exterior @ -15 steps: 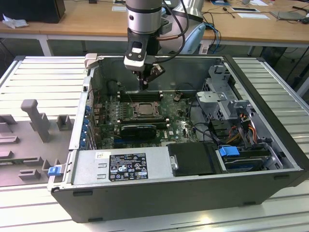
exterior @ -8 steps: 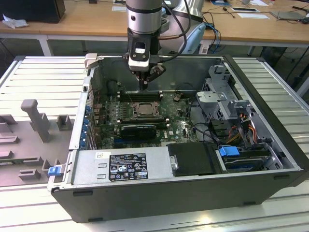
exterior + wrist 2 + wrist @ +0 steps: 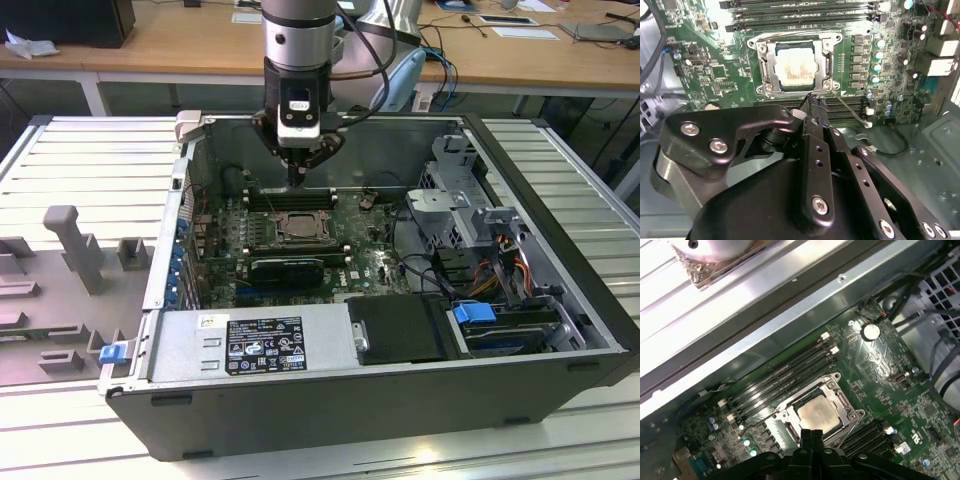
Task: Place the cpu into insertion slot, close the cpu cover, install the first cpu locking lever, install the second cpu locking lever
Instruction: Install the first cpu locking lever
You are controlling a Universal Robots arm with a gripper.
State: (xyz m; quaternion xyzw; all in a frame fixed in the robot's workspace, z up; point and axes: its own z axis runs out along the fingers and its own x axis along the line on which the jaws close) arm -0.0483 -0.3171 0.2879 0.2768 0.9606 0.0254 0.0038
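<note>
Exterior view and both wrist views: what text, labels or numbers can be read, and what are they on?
Black label on the metal cover: print too small to read.
Pale sticker beside it: too small to read.
White marking on the green board: cannot be made out.
Nothing can be quoted.

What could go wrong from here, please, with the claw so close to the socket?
The claw hangs at the edge of the insertion slot, where the cpu sits framed by the cpu cover; a slip could scrape either. The capacitors and memory slots beside it stand close, so a sideways move might strike them.
</note>
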